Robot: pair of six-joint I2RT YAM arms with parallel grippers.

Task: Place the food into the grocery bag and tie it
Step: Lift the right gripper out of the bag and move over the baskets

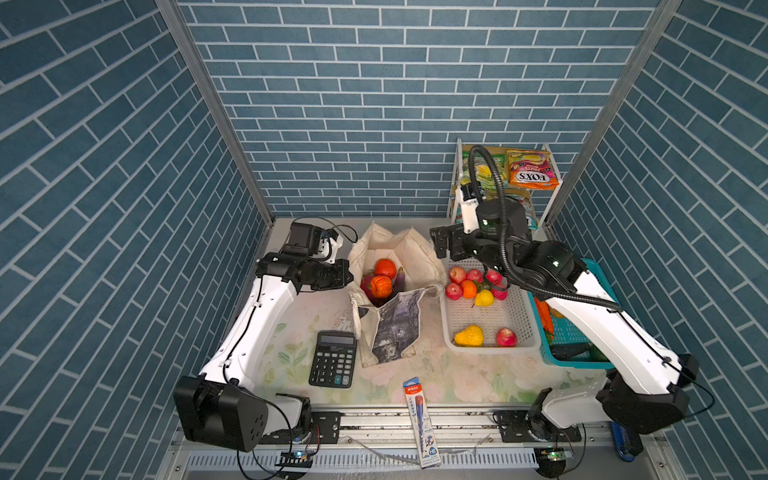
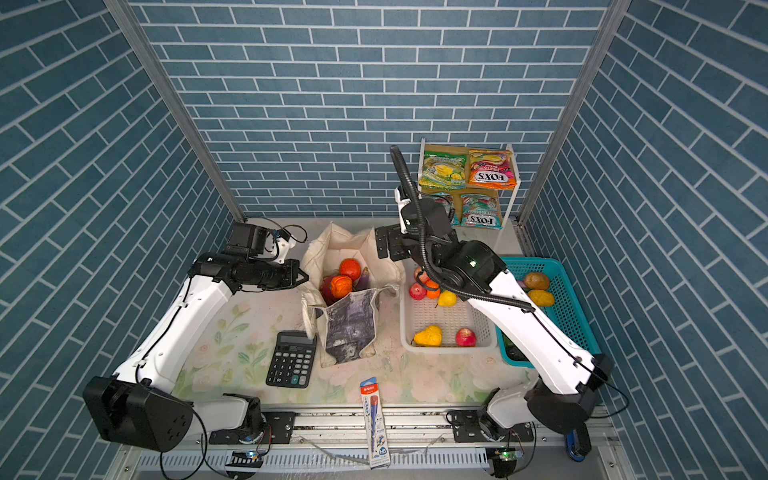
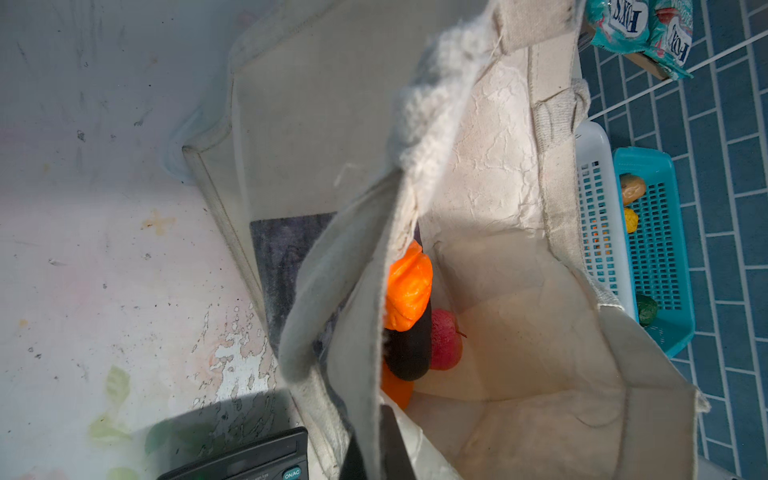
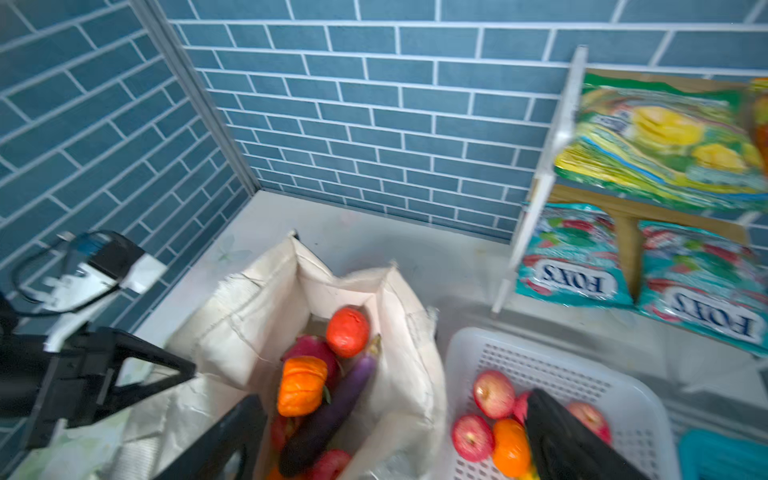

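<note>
Packing partly done: noted inside bag [image 1: 411,253], mid-surface [image 1: 457,374], oranges [image 1: 385,268], eggplant [image 1: 400,279], dragon fruit [image 1: 368,286]. Left hand [image 1: 347,276] clamped shut on bag rim; right hand [image 1: 438,245] spread wide, empty, over opposite rim. Left to load: packets [image 2: 492,174] on shelf [image 2: 457,198]. Handles [image 2: 308,318] not yet tied.

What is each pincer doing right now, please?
Left pincer: closed on the grocery bag rim.
Right pincer: open, holding nothing.
</note>
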